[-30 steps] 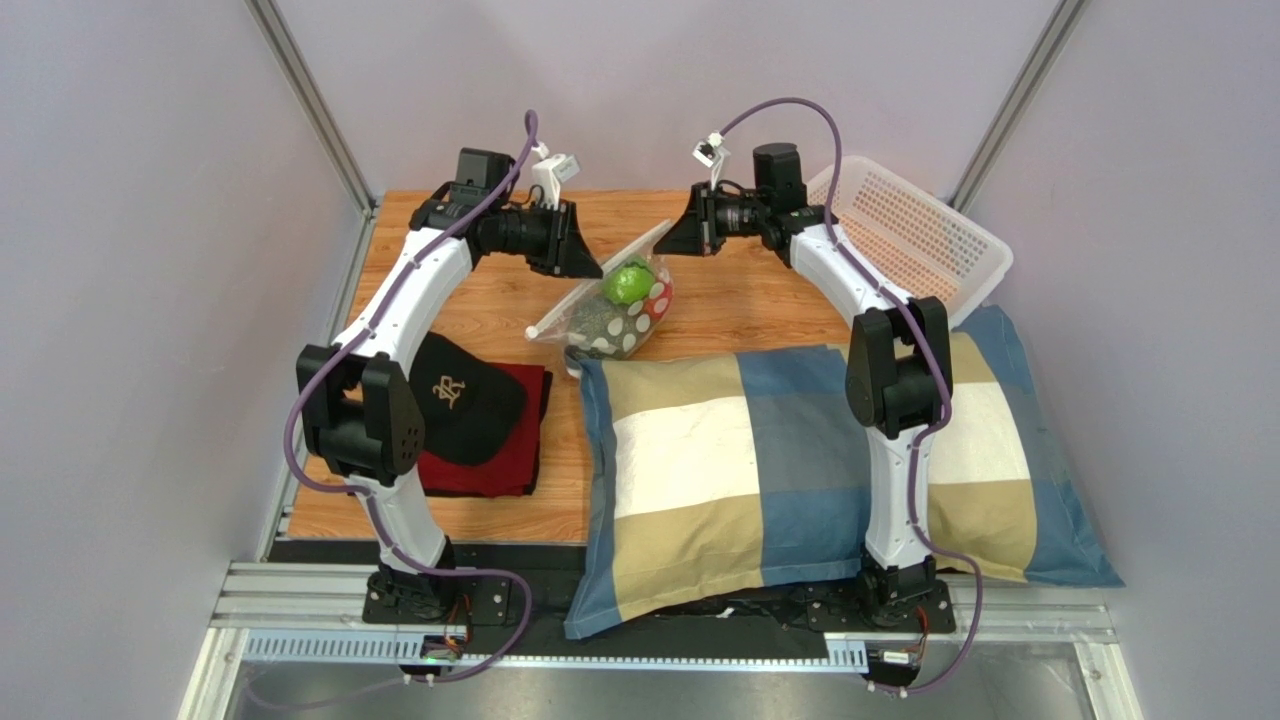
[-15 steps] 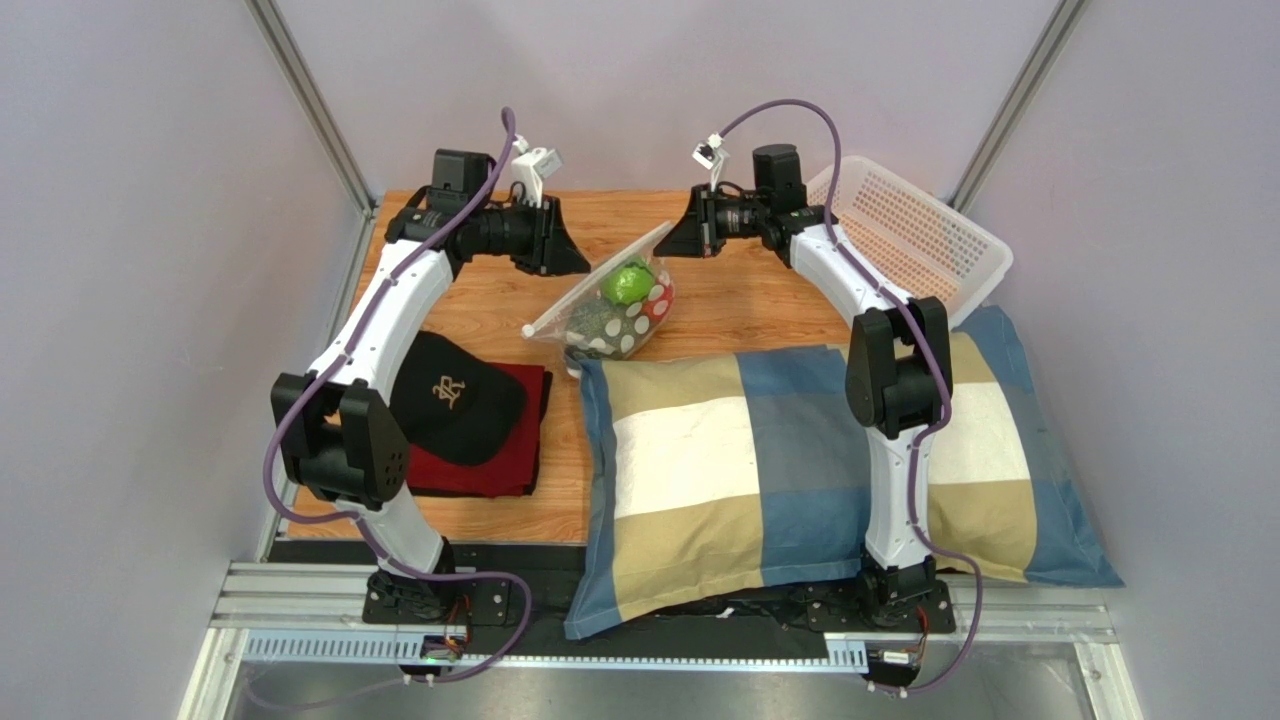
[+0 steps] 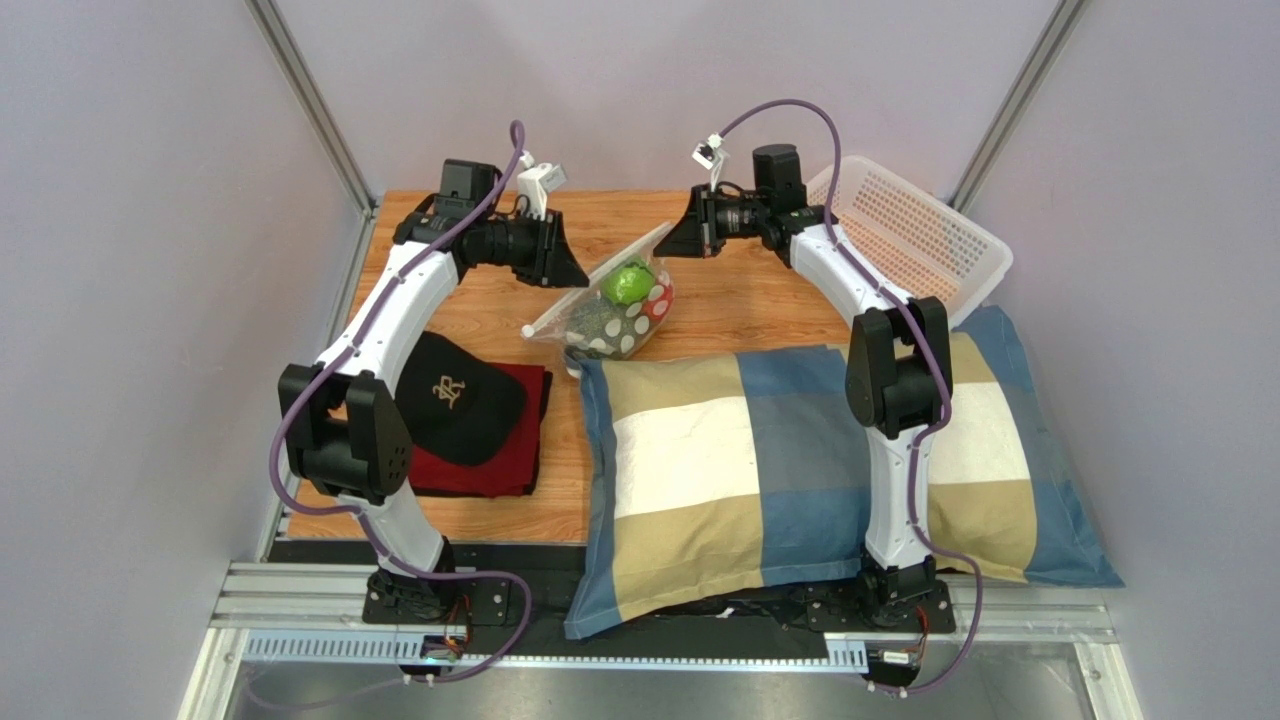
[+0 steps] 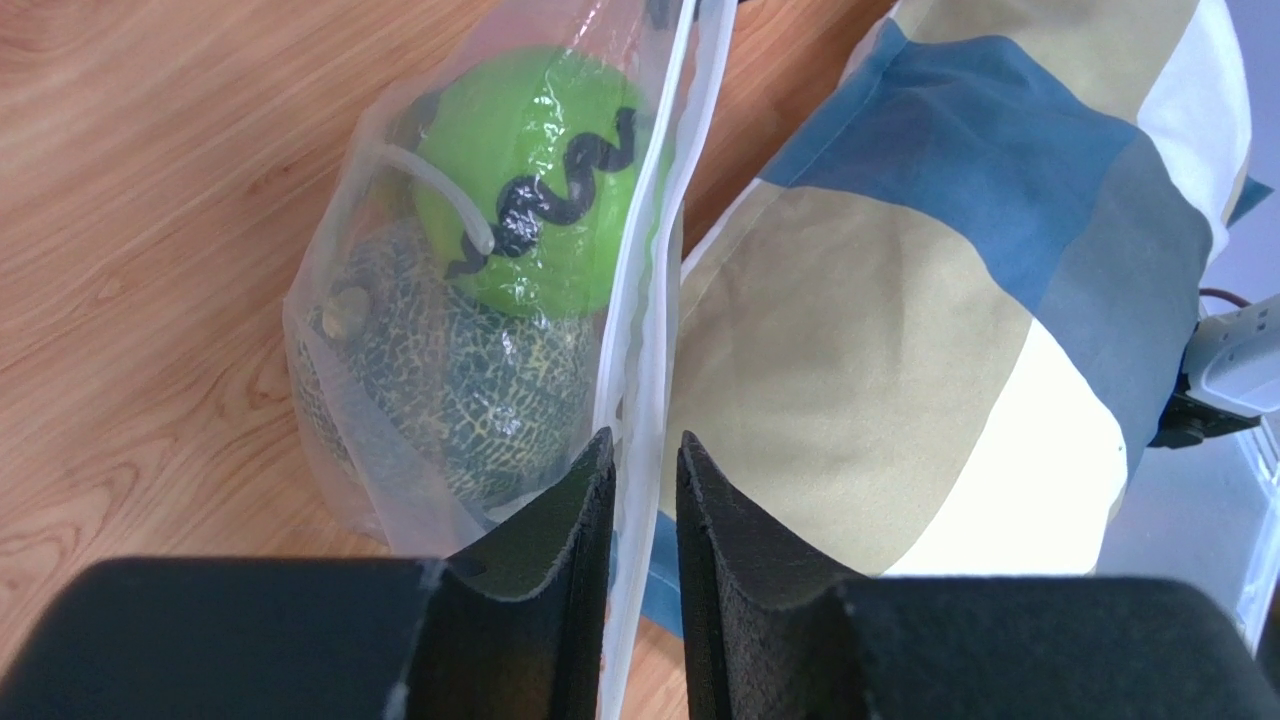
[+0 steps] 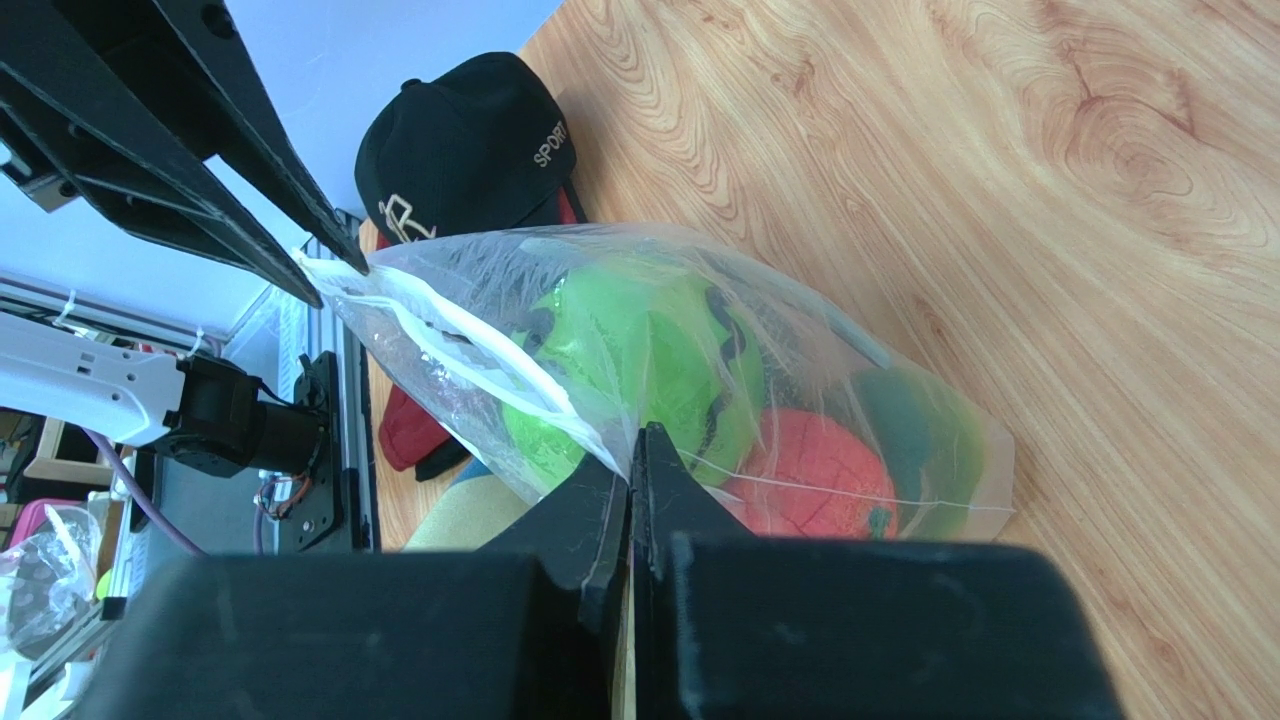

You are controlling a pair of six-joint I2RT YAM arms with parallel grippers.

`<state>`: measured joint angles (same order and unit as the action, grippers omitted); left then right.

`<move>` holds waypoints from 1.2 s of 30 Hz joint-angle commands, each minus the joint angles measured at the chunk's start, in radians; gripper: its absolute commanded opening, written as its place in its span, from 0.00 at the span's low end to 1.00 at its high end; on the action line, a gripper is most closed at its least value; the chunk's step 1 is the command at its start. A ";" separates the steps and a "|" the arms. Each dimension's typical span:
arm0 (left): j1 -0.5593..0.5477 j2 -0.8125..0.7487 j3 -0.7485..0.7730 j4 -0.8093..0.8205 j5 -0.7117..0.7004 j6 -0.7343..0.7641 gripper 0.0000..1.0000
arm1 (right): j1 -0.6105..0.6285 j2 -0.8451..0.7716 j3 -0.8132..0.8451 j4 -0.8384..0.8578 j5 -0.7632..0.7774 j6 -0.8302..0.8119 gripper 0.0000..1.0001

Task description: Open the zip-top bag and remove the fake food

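Two hands are set on the top edge of the zip-top bag [image 4: 496, 285]. The R hand [image 5: 631, 435] is clenched, fingers pressed flat together w/ the bag's top edge pinched at their tips. The L hand [image 4: 643, 443] is placed further along the same edge, fingers a narrow gap apart, and the zip strip is passed between them; whether the strip is actually gripped can't be told.

The bag's top edge is stretched in a slant between the hands, and its lower part is rested on the tabletop [image 5: 1052, 180] at the far middle, just beside the far-left corner of the checked pillow [image 4: 902, 300].

All the fake food is seen inside the plastic: a bright green ball [image 4: 519, 180] w/ a black squiggle, a grey-green netted melon [image 4: 451, 375] touching it, and a red round fruit [image 5: 812, 473], with white dots showing over the red and dark green food.

Further out, a black cap [image 5: 458, 150] is laid on a folded red cloth [image 3: 481, 458] at the left side. A white perforated basket [image 3: 917, 233] is tilted at the far right corner.
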<state>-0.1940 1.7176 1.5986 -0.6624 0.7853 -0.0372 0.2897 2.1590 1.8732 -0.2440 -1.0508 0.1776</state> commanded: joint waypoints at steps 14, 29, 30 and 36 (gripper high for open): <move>0.022 -0.030 -0.008 0.009 -0.041 0.034 0.36 | 0.003 0.002 0.034 0.002 -0.026 -0.010 0.00; 0.016 0.039 -0.057 0.033 0.023 0.031 0.26 | 0.012 0.002 0.033 0.002 -0.020 -0.007 0.00; 0.015 0.051 -0.055 0.037 0.035 0.027 0.22 | 0.017 0.008 0.037 0.002 -0.015 0.005 0.00; -0.016 -0.028 -0.094 0.141 0.004 -0.096 0.00 | 0.072 0.029 0.261 -0.394 0.475 0.216 0.62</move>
<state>-0.1852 1.7702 1.5341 -0.6270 0.8101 -0.0559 0.3141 2.1899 1.9537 -0.3199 -0.9798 0.2481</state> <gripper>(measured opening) 0.006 0.526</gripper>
